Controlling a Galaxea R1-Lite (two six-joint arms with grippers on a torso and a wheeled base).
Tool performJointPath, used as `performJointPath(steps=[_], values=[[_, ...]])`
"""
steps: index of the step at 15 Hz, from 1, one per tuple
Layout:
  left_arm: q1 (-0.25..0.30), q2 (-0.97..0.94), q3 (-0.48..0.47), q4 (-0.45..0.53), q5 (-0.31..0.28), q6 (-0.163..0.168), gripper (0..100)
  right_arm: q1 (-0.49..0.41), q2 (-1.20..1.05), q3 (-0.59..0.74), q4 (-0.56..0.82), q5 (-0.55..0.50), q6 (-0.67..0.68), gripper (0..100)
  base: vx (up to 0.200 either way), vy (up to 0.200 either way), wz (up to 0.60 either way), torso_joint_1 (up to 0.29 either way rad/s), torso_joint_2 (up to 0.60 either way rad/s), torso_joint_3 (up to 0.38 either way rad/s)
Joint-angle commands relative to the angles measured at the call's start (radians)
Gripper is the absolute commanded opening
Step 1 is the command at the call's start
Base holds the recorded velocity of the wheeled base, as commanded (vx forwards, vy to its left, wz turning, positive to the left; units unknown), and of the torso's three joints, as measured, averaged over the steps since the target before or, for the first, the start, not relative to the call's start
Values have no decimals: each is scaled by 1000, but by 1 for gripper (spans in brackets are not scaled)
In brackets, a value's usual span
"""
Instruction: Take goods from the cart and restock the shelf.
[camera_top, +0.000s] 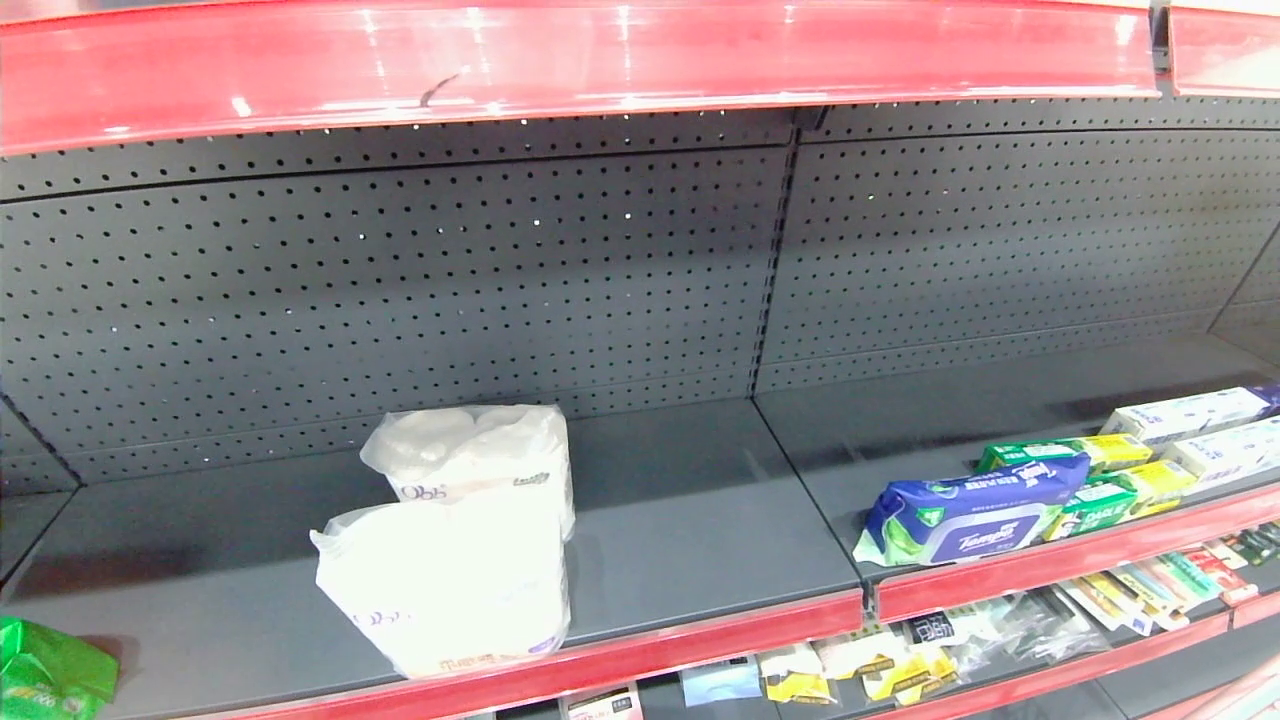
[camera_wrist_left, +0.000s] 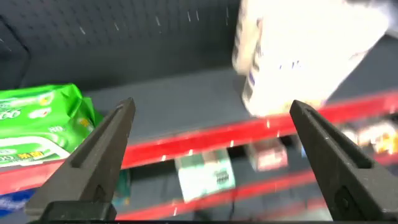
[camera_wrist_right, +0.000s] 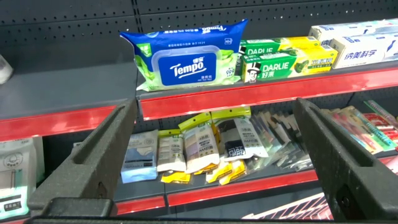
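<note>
Two white packs of tissue rolls stand on the grey shelf (camera_top: 700, 520): one pack (camera_top: 445, 585) at the front edge, the other (camera_top: 475, 455) just behind it. The front pack (camera_wrist_left: 305, 53) also shows in the left wrist view, beyond my left gripper (camera_wrist_left: 211, 121), which is open, holds nothing and hangs in front of the shelf's red edge. My right gripper (camera_wrist_right: 214, 121) is open and holds nothing, lower down in front of the shelf, facing a blue wet-wipes pack (camera_wrist_right: 186, 59) on the right section.
A green wipes pack (camera_top: 50, 670) lies at the shelf's left end. Right of the blue wipes pack (camera_top: 970, 510) lie green toothpaste boxes (camera_top: 1090, 475) and white boxes (camera_top: 1190, 415). Small hanging packets (camera_wrist_right: 199, 146) fill the shelf below. A red shelf edge (camera_top: 600, 50) runs overhead.
</note>
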Motion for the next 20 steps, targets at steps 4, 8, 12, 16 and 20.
performJointPath(steps=[4,8,12,16,20], values=[[6,-83,236,-343,197,-77,100,0,1,0,1,2,-5,100,0,0,0,0,0,0],[6,-84,236,-342,169,-62,100,0,1,0,1,2,1,100,0,0,0,0,0,0],[5,-83,235,-291,-17,-18,100,0,1,0,-1,2,1,100,0,0,0,0,0,0],[6,-83,235,-291,-6,-11,100,0,1,0,-1,2,1,100,0,0,0,0,0,0],[6,-84,235,-291,-6,-11,100,0,1,0,-1,2,0,100,0,0,0,0,0,0]])
